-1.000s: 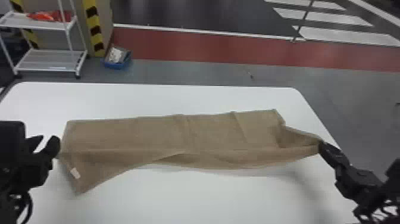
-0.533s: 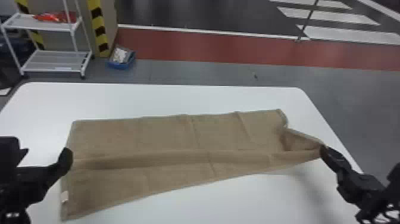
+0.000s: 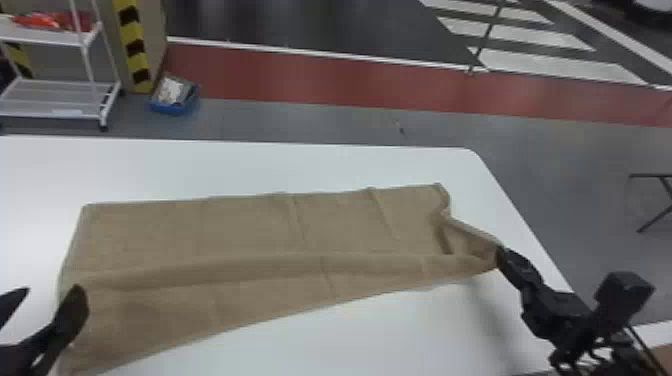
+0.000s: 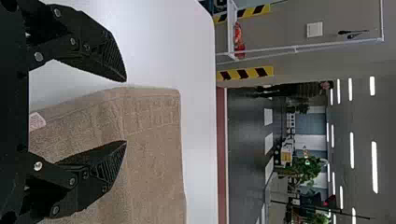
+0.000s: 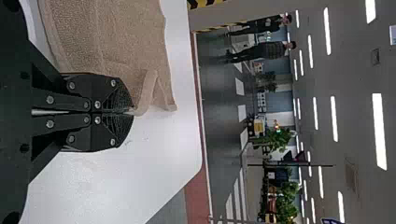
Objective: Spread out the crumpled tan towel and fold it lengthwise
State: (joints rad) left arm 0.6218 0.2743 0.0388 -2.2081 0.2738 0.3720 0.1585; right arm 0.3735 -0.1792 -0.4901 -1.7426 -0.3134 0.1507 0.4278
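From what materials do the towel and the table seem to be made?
The towel looks like soft woven cotton or terry cloth, matt tan, judging by its nubbly surface and loose creases. The table seems to be a smooth white laminate or plastic, slightly glossy: its even top shows soft light reflections.

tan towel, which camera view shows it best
The head view: nearly all of the tan towel shows there. The left wrist view has its left end by the left gripper; the right wrist view its right end, pinched by the right gripper.
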